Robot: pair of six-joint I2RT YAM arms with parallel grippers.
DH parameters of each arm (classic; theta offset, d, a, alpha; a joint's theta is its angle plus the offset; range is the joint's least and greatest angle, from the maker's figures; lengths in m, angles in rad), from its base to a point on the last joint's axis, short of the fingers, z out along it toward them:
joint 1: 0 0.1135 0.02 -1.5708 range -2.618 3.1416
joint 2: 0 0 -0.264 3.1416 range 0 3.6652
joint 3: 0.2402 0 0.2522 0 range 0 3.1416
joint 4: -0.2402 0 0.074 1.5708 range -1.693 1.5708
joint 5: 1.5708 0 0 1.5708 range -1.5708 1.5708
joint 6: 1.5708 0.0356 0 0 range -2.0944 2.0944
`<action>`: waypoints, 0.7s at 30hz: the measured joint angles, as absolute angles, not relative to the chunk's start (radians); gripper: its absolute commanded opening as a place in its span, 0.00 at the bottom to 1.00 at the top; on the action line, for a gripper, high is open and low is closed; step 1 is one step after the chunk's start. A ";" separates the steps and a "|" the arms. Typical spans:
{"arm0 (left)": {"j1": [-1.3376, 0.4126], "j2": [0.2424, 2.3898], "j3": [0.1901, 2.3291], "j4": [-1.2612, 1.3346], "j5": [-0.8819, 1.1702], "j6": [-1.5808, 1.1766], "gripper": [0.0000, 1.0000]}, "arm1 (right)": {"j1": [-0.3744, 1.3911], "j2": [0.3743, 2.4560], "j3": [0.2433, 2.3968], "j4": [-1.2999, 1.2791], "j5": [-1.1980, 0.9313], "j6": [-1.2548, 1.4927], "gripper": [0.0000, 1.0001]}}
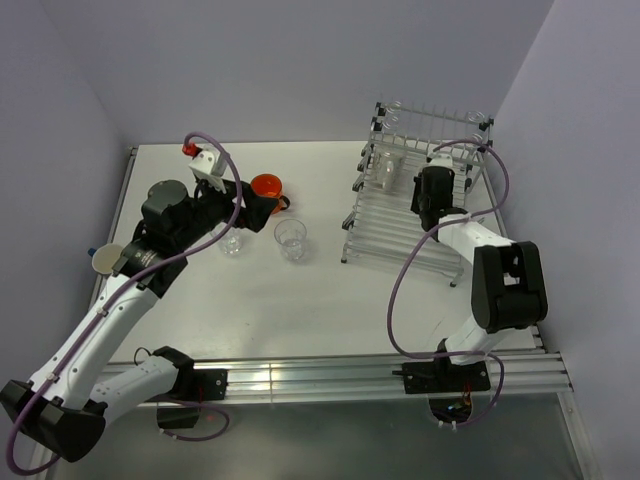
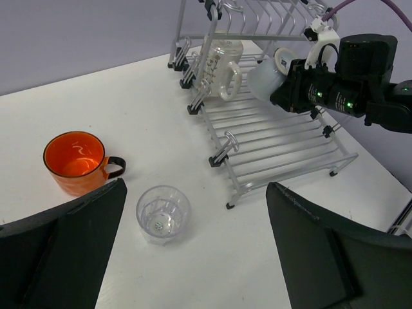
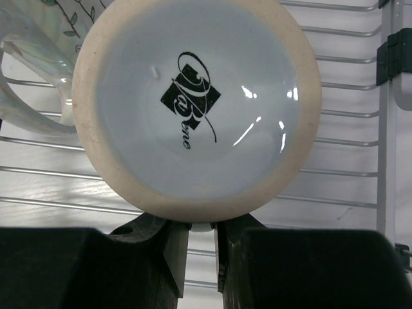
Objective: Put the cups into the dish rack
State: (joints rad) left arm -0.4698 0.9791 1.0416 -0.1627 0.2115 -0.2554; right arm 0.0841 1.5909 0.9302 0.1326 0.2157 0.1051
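The wire dish rack (image 1: 400, 230) stands at the right; it also shows in the left wrist view (image 2: 283, 145). My right gripper (image 1: 431, 203) hangs over the rack, shut on the handle of a white mug (image 3: 196, 103), whose base faces the camera; the mug also shows in the left wrist view (image 2: 265, 78). A clear glass mug (image 2: 225, 64) lies in the rack beside it. My left gripper (image 2: 193, 257) is open and empty above the table. An orange mug (image 2: 76, 161) and a clear tumbler (image 2: 163, 212) stand just beyond it. A second tumbler (image 1: 232, 244) stands under that arm.
A cup with a pale inside (image 1: 105, 259) sits at the table's left edge, partly hidden by my left arm. Purple cables loop off both arms. The walls close in behind and to the right of the rack.
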 measured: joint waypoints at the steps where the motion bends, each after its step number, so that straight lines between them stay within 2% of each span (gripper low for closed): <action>1: -0.469 0.979 1.039 -0.163 0.212 -0.255 0.99 | 0.084 1.599 0.931 0.137 0.215 0.101 0.00; 21: -0.461 0.979 1.014 -0.163 0.212 -0.256 0.99 | 0.052 1.711 0.990 0.186 0.189 0.035 0.00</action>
State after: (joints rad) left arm -0.4614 0.9794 1.0142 -0.1627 0.2119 -0.2558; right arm 0.0521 1.7107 0.9897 0.1860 0.1894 0.0349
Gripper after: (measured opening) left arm 0.993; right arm 0.240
